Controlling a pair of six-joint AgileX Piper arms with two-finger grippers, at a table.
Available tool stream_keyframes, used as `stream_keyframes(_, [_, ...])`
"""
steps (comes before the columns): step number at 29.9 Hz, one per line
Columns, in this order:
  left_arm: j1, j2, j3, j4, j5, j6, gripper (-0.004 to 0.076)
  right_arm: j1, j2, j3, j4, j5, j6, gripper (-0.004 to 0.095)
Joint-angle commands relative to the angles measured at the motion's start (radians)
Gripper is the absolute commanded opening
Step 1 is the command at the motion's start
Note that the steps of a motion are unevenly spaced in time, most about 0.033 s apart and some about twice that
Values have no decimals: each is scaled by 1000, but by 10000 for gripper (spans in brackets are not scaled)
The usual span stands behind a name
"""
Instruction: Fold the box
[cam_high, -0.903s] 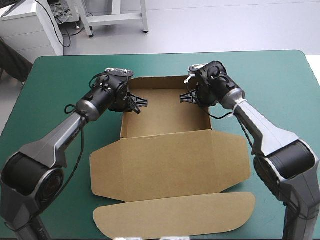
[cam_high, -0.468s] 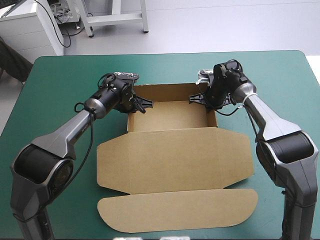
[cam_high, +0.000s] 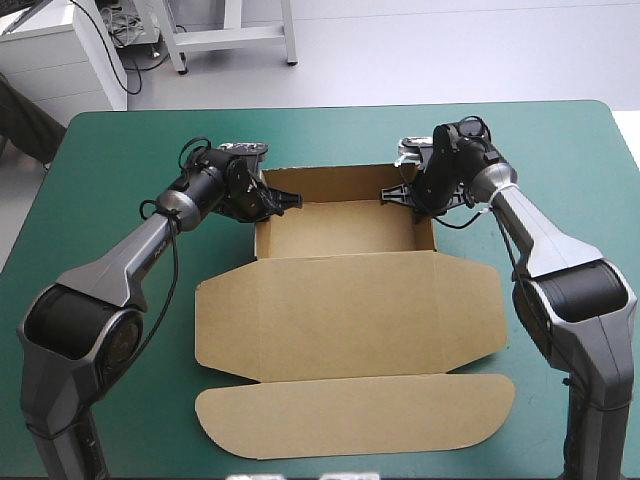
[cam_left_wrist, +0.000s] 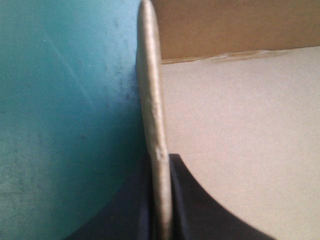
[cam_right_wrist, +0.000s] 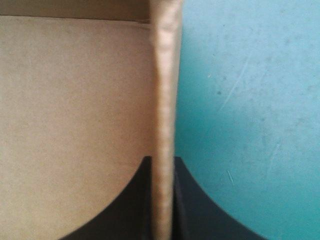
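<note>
The brown box (cam_high: 345, 300) lies mid-table as an open tray with raised walls at the far side and its lid flat toward the near edge. My left gripper (cam_high: 277, 203) is shut on the box's left wall at the far left corner. In the left wrist view that wall's edge (cam_left_wrist: 152, 115) runs straight between my black fingers (cam_left_wrist: 192, 205). My right gripper (cam_high: 398, 194) is shut on the right wall at the far right corner. The right wrist view shows the wall's edge (cam_right_wrist: 164, 125) pinched between both fingers (cam_right_wrist: 192, 200), tray floor on one side, teal-green cover on the other.
The lid's rounded tuck flap (cam_high: 355, 415) reaches close to the table's near edge. Bare teal-green cover (cam_high: 120, 160) lies to the left, right and beyond the box.
Both grippers have come lower, and the left one has closed on the box's wall. The left arm's wrist has turned a little.
</note>
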Motion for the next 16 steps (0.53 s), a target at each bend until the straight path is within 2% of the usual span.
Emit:
stream_keyframes(1, [-4,-4,-11,-44,-42,44,-7,-7,-24,-23,34,-92,-34,-14])
stream_keyframes(4, [-4,-6,-11,-44,-35,65,-5,-7,-24,-36,34,-53,-89,0])
stream_keyframes(8, [-4,-6,-11,-84,23,143,39,-8,-24,-80,40,38,-155,142])
stream_keyframes(12, [-4,-6,-29,-104,67,177,183,-10,-24,-151,22,105,-162,341])
stream_keyframes(14, [-4,-6,-52,-104,99,177,270,-10,-29,-179,24,105,-157,408])
stream_keyframes(16, [-2,-6,-83,-93,140,177,342,-10,-35,-198,19,105,-157,435])
